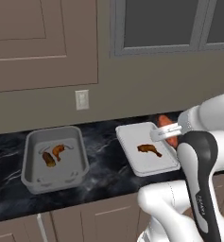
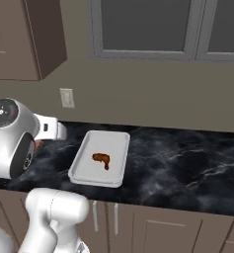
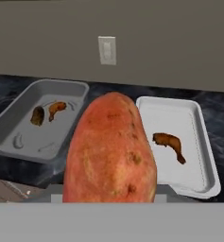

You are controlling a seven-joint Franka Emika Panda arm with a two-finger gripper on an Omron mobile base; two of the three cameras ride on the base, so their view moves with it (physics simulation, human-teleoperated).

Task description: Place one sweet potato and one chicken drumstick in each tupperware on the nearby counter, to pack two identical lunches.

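Two tupperwares sit on the black marble tabletop (image 1: 108, 175): a grey tub (image 1: 55, 158) already holding a small sweet potato (image 1: 48, 159) and a drumstick (image 1: 59, 151), and a whitish tray (image 1: 148, 148) with only a drumstick (image 1: 150, 150). We carry the second sweet potato (image 3: 111, 151) clamped in our half-closed pincer (image 1: 169, 133), poised in front of the tray, to its left, presumably to complete the matching lunch. Its fingertips are hidden behind the potato.

1. The sweet potato (image 3: 111, 149) is covering the gripper's fingertips in the hand view.
2. The arm (image 1: 198, 156) is hiding most of that potato beside the white tray (image 1: 146, 148).
3. The small dark item (image 1: 49, 159) lying in the grey tub (image 1: 54, 158) is a sweet potato.
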